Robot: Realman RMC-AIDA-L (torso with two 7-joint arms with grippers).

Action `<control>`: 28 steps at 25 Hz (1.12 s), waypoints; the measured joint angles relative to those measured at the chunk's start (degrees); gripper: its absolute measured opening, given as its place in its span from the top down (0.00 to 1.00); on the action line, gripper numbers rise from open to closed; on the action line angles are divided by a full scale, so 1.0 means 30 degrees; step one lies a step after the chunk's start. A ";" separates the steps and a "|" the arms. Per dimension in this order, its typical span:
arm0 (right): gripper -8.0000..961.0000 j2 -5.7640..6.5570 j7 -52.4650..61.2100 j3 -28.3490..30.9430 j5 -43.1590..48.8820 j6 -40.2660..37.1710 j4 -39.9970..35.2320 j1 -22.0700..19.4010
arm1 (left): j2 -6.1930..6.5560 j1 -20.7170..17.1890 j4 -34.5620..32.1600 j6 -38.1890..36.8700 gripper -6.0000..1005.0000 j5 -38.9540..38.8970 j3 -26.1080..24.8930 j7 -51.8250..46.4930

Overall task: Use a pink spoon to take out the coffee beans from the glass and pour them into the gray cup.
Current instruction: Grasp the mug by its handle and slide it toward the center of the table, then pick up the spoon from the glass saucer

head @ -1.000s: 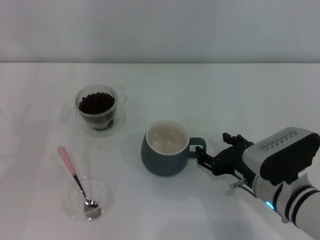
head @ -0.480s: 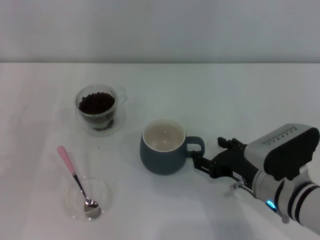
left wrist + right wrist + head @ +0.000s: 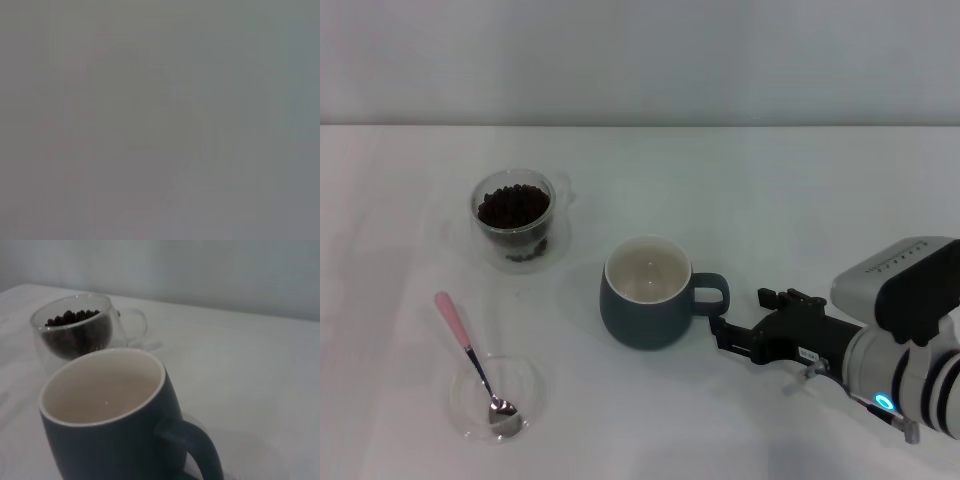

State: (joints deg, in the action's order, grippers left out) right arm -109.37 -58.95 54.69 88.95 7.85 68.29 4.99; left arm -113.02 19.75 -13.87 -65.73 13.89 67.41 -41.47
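The gray cup (image 3: 642,312) stands upright mid-table with its cream inside bare and its handle (image 3: 711,293) towards my right gripper (image 3: 738,317). That gripper is open and empty, just right of the handle and apart from it. The glass (image 3: 516,222), full of coffee beans (image 3: 512,205), stands at the back left. The pink spoon (image 3: 454,325) lies at the front left with its metal bowl in a flat clear dish (image 3: 525,392). The right wrist view shows the cup (image 3: 105,430) close up, with the glass (image 3: 75,335) and beans (image 3: 72,318) behind it. My left gripper is out of view; its wrist view is plain grey.
The white table (image 3: 800,200) runs back to a pale wall. My right arm's white and black body (image 3: 905,330) fills the front right corner.
The gray cup shifted slightly left a second ago and has stood still since. My right gripper has drawn back to the right, off the cup's handle.
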 joint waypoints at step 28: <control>0.12 -0.2089 -2.5997 1.2872 -2.0958 1.5929 -1.0309 -0.0407 | -0.0346 -0.0084 0.0352 0.0161 0.15 0.0391 -0.0298 -0.0694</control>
State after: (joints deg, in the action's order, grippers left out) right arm -115.64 -136.94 93.31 26.07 55.63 37.36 3.77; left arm -114.05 19.50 -12.81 -65.25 15.06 66.52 -43.56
